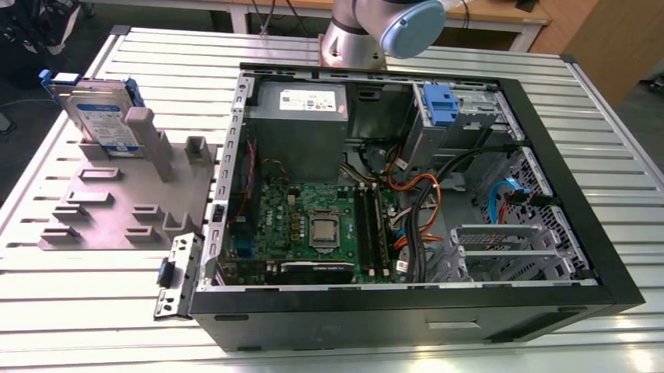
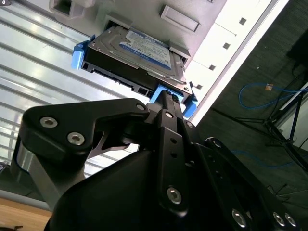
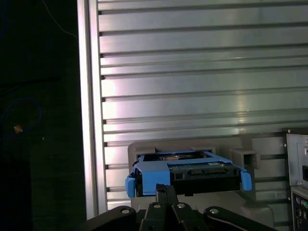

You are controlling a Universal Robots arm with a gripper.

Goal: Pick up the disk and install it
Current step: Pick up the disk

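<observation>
On slotted grey stand (image 1: 114,208), blue-railed disk (image 1: 104,115)

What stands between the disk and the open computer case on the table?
In the exterior view, two uprights of the grey holder: a tall post next to the disk, and a shorter post nearer the computer case.

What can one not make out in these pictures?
- Silver hard drive with blue rails: lower part hidden by grey slotted stand, exterior view.
- Its blue end rail: partly covered by black gripper, second wrist view.
- Grey robot arm: cut off by edge, exterior view.
</observation>
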